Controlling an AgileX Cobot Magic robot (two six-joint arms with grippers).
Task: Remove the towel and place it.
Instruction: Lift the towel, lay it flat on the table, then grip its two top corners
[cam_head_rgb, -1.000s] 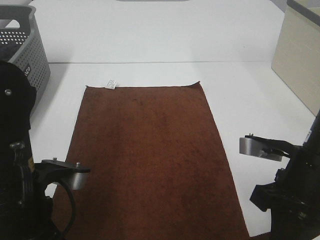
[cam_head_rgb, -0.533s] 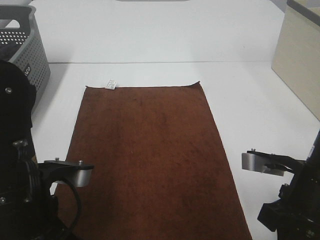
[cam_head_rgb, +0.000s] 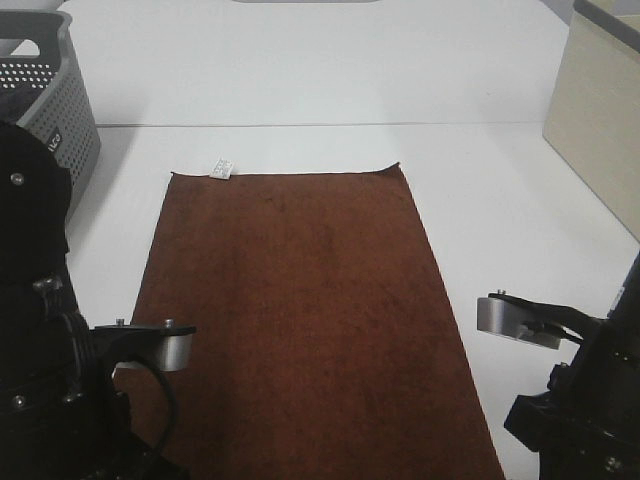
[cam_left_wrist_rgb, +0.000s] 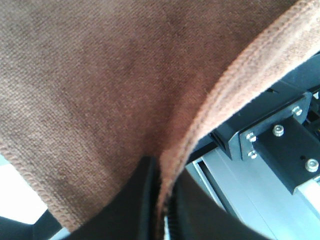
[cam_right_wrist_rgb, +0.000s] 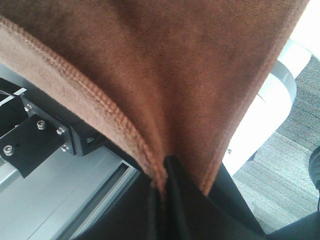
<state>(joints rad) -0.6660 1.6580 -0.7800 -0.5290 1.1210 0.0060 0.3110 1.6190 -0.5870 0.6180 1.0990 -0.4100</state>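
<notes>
Two near corners of the towel (cam_head_rgb: 300, 300) are what we have in hand, and the rest of it lies flat and square on the white table (cam_head_rgb: 500, 180).

At far left the grey basket (cam_head_rgb: 50, 90) stands well apart from the cloth. The white tag (cam_head_rgb: 222, 167) sits at the far left corner, which lies loose on the table. Our left gripper (cam_left_wrist_rgb: 162, 200) has its jaws just starting to open on the stitched hem, with the terry folding down into the pinch. Our right gripper (cam_right_wrist_rgb: 165, 185) is starting to open the same way on the opposite hem, with cloth draped over both sides of it. A pale box (cam_head_rgb: 600, 110) stands at the far right.

We judge the step to be letting go of the cloth. To do it well, we should release both corners together and open the jaws wide enough that the near hem is free. The move should be slow, so that the limp terry does not drag. Each pinch looks shallow, close to the hem, so a small opening should set the cloth free.
</notes>
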